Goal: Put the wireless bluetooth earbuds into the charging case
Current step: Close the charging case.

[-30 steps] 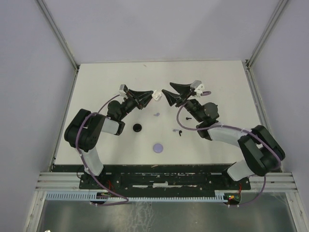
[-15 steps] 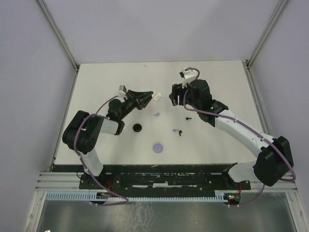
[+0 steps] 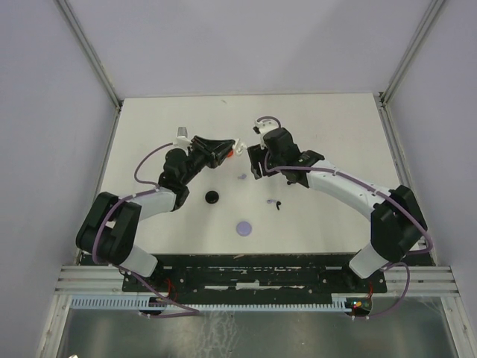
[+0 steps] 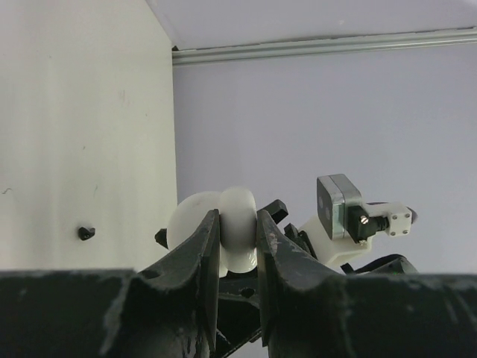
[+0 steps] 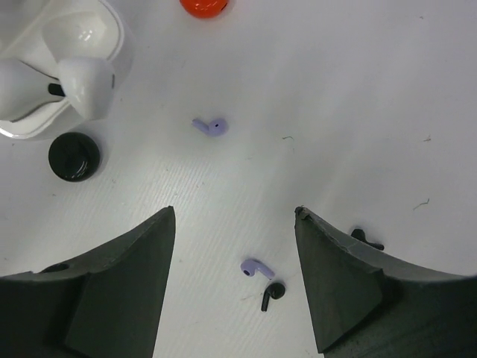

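Note:
My left gripper [image 3: 229, 148] is shut on the white charging case [image 3: 241, 145] and holds it above the table; in the left wrist view its fingers clamp the case [image 4: 238, 231] from both sides. The case's lid stands open in the right wrist view [image 5: 52, 60]. My right gripper [image 3: 253, 159] is open and empty, pointing down beside the case. Below its spread jaws [image 5: 234, 212] lie a lavender earbud [image 5: 257, 268] touching a black earbud [image 5: 272, 293]. A second lavender earbud [image 5: 210, 126] lies further off, and another black earbud [image 5: 365, 239] sits by the right finger.
A black disc [image 3: 212, 197] and a lavender disc [image 3: 244, 227] lie on the white table nearer the arm bases. A red-orange round thing [image 5: 203, 6] sits just past the case. A small black earbud [image 4: 86, 233] shows on the table in the left wrist view.
My right arm has lowered and turned its gripper down over the table's middle, close to the case. My left gripper has shifted slightly with the case still held.

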